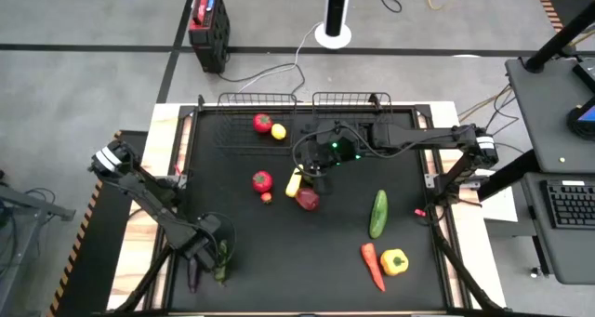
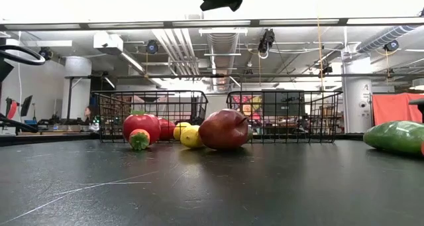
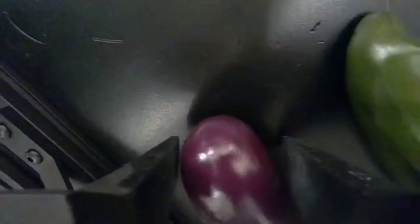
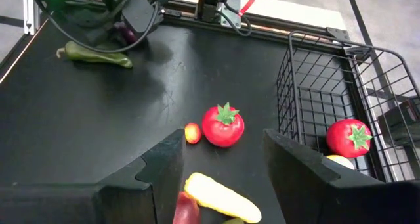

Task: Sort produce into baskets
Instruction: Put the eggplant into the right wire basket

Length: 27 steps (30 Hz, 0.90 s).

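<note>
My left gripper (image 1: 200, 258) is at the table's near left corner, shut on a purple eggplant (image 3: 226, 168). A green pepper (image 1: 221, 261) lies on the table beside it. My right gripper (image 1: 312, 171) hangs open and empty above the table's middle, over a yellow squash (image 4: 220, 198) and a dark red apple (image 1: 307, 199). A red tomato (image 1: 262, 180) and a small orange piece (image 1: 267, 198) lie to their left. The left wire basket (image 1: 244, 138) holds a tomato (image 1: 263, 123) and a lemon (image 1: 278, 131). The right basket (image 1: 351, 101) stands beside it. My left gripper pinches the eggplant's rounded end (image 3: 197, 161) between its two fingers, one on each side. The fingers come from above, slanting down. Whether the eggplant is off the table, I cannot tell.
A green cucumber (image 1: 378, 213), an orange carrot (image 1: 372, 266) and a yellow pepper (image 1: 394, 261) lie on the table's right half. Both baskets stand along the far edge. A red-and-black box (image 1: 206, 24) stands on the floor beyond the table.
</note>
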Each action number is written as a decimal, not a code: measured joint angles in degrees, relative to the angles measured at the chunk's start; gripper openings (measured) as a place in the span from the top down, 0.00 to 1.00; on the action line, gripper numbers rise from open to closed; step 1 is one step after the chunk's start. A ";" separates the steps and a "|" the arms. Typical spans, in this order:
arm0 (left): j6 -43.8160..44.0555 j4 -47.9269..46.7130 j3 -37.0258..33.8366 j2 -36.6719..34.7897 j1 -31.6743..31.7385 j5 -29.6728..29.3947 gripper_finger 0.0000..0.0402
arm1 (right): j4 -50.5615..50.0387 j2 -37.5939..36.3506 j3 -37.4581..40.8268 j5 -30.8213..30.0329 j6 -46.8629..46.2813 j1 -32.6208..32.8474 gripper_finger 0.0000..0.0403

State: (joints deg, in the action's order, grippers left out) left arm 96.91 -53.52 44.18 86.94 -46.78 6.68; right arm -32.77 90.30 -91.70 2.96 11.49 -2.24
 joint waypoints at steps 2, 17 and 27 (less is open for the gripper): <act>-0.33 0.11 0.00 0.00 0.00 0.29 0.45 | 0.00 0.00 0.00 0.00 0.00 0.00 0.52; -5.33 -5.49 6.04 -0.82 0.02 -7.27 0.58 | 0.02 0.02 0.00 0.00 0.02 0.00 0.52; -16.38 -19.41 23.78 -2.39 0.55 -34.63 0.58 | 2.61 0.02 1.07 -0.10 0.31 1.24 0.52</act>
State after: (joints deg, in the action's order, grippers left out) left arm 80.53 -72.93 67.96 84.55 -46.24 -27.94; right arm -30.16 90.32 -90.63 2.86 11.79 -1.00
